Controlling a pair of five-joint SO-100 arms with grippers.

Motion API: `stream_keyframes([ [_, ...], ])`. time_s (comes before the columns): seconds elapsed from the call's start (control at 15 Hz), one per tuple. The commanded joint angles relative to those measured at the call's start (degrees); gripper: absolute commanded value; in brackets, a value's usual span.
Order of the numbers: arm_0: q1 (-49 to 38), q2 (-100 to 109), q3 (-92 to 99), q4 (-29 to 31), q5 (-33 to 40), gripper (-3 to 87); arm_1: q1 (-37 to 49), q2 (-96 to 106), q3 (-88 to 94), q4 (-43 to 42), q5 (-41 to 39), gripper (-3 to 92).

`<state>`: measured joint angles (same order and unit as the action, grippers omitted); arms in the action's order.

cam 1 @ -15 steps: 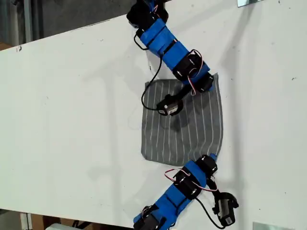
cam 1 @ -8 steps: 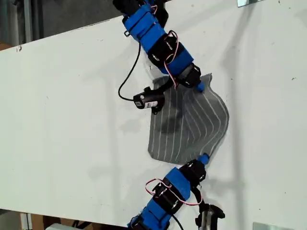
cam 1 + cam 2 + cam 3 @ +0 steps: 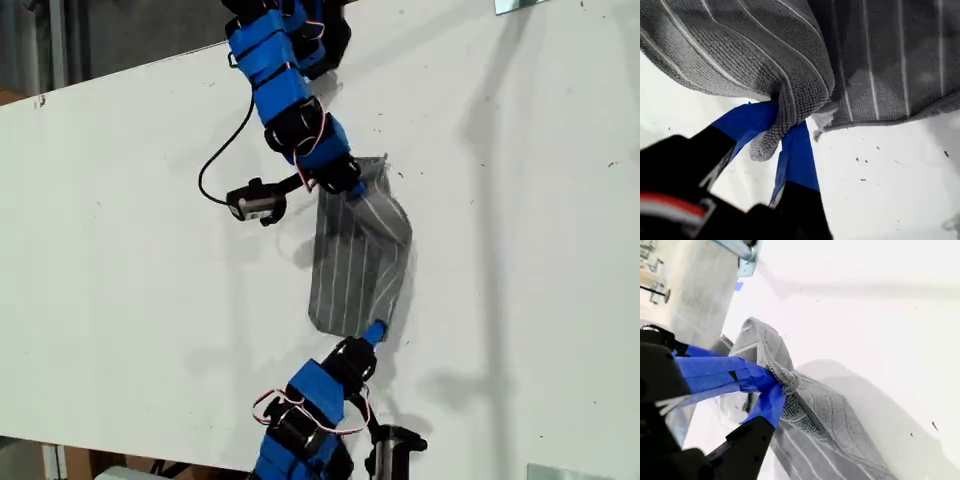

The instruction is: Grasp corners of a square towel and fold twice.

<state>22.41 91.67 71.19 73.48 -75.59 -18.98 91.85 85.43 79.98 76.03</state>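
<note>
The grey towel [image 3: 350, 265] with thin white stripes lies on the white table [image 3: 130, 250], one side lifted and doubled over itself. In the exterior view, my first gripper [image 3: 355, 190] reaches in from the top and my second gripper [image 3: 375, 330] from the bottom. Seen from the first wrist view, my first gripper [image 3: 777, 115] is shut on a bunched corner [image 3: 762, 147], and the towel [image 3: 880, 65] drapes from it onto the table. My second gripper [image 3: 777, 385] is shut on another corner [image 3: 787, 377], with the towel [image 3: 825, 415] trailing beneath it.
A black camera [image 3: 255, 205] on a cable hangs beside the first arm. Metal brackets sit at the exterior view's top right [image 3: 520, 5] and bottom right [image 3: 560, 470]. The table's edge runs along the exterior view's top left.
Both grippers have swung toward the exterior view's left, carrying the towel's right edge up and over. The towel now shows narrower and partly doubled.
</note>
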Motion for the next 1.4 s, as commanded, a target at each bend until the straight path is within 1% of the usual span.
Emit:
stream_keyframes([
  [0.0,-7.6,15.0,15.2,-5.5,0.4,-0.2,3.8,7.3,3.0,0.8,-0.3,-0.2],
  [0.2,-15.6,31.6,37.5,-14.5,1.1,-0.2,10.3,13.6,9.1,1.0,-1.3,-0.2],
  [0.4,-20.7,42.7,52.7,-18.5,-0.2,-0.2,19.4,18.7,18.5,-0.7,-3.3,-0.2],
  [0.53,-23.2,45.2,57.9,-19.7,-0.4,-0.2,22.0,19.6,23.1,-3.0,-3.8,-0.2],
  [0.8,-21.8,45.3,60.6,-21.4,-0.7,-0.2,15.3,19.8,29.3,-5.4,0.8,-0.2],
  [1.0,-18.4,38.2,58.9,-22.9,-0.5,-0.2,9.4,20.0,31.9,-5.5,4.7,-0.2],
  [1.13,-17.5,35.0,59.9,-25.9,-1.6,-0.2,6.9,20.4,34.8,-5.7,7.3,-0.2],
  [1.33,-17.1,33.8,66.5,-32.6,-3.0,-0.2,4.1,20.7,39.3,-9.8,9.4,-0.2],
])
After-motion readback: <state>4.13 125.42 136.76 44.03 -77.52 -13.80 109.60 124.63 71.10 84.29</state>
